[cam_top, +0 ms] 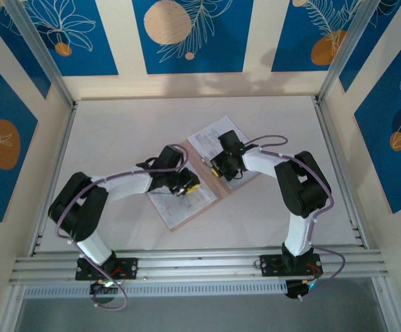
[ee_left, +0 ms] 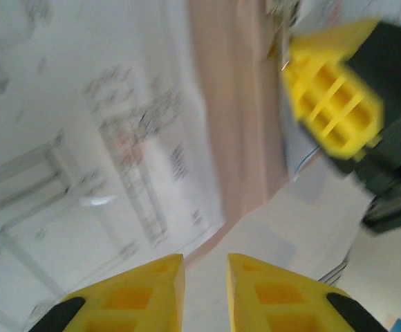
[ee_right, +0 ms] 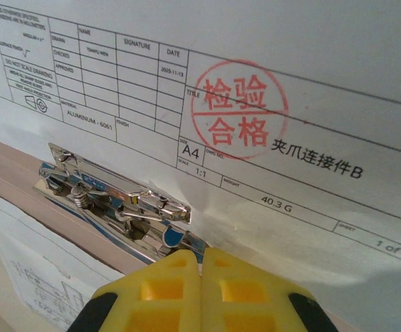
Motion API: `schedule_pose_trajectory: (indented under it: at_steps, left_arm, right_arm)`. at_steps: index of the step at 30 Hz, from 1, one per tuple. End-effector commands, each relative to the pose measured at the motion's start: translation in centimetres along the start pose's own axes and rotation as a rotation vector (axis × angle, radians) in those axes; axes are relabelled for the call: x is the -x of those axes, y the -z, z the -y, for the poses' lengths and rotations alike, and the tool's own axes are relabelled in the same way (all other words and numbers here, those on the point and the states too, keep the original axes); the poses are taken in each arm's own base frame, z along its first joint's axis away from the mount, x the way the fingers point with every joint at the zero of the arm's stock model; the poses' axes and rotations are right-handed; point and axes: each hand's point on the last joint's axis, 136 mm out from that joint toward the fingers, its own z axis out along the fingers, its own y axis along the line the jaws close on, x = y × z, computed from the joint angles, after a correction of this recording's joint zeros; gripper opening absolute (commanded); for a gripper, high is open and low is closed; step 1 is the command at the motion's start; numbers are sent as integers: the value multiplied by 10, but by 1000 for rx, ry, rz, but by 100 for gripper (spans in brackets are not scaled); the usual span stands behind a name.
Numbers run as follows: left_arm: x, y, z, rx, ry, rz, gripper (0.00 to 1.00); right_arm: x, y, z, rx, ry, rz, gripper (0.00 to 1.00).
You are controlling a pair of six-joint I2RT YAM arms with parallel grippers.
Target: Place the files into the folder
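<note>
Arm bases: bolted at the near edge of the table [cam_top: 117, 124], left and right.
Folder [cam_top: 199, 211]: lies open near the middle of the table, turned diagonally, one corner pointing toward the near edge. The pinkish-tan card shows as a border along its near side and as a strip between the pages [ee_left: 235, 104] [ee_right: 14, 166].
Near sheet [cam_top: 176, 209]: white, printed with line drawings, flat on the folder's near-left half; blurred in the left wrist view [ee_left: 83, 173].
Left gripper [cam_top: 189, 187]: low over the near sheet, beside its inner edge. The yellow fingers [ee_left: 138, 297] stand a narrow gap apart with nothing between them.
Metal clip [ee_right: 117, 200]: sits on the card strip at the fold; a sliver of blue shows beneath it, and I cannot tell what it is.
Right gripper [cam_top: 216, 169]: over the fold, tips just beside the clip. Its fingers [ee_right: 166, 290] are pressed together and hold nothing; one shows in the left wrist view [ee_left: 332, 104].
Far sheet [cam_top: 211, 135]: white, on the folder's far-right half; it carries a title block and a round red stamp [ee_right: 238, 111].
</note>
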Motion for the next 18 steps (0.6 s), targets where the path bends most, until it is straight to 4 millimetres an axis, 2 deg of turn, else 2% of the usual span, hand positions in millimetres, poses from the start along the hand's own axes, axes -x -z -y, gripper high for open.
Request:
schedule_pose_trajectory:
  at_steps: [1, 4, 9, 18]
  left_arm:
    - [19, -18, -1, 0, 52, -1, 21]
    - [23, -30, -4, 20, 52, -10, 18]
    - [23, -41, -24, 69, 65, -16, 14]
    - [17, -42, -39, 93, 53, -27, 11]
  right_arm:
    - [-6, -24, 110, -416, -13, 9, 0]
    - [-9, -26, 114, -474, 7, 1, 0]
    - [-12, -29, 118, -533, 51, -3, 0]
    - [-19, -33, 100, -609, 201, 17, 3]
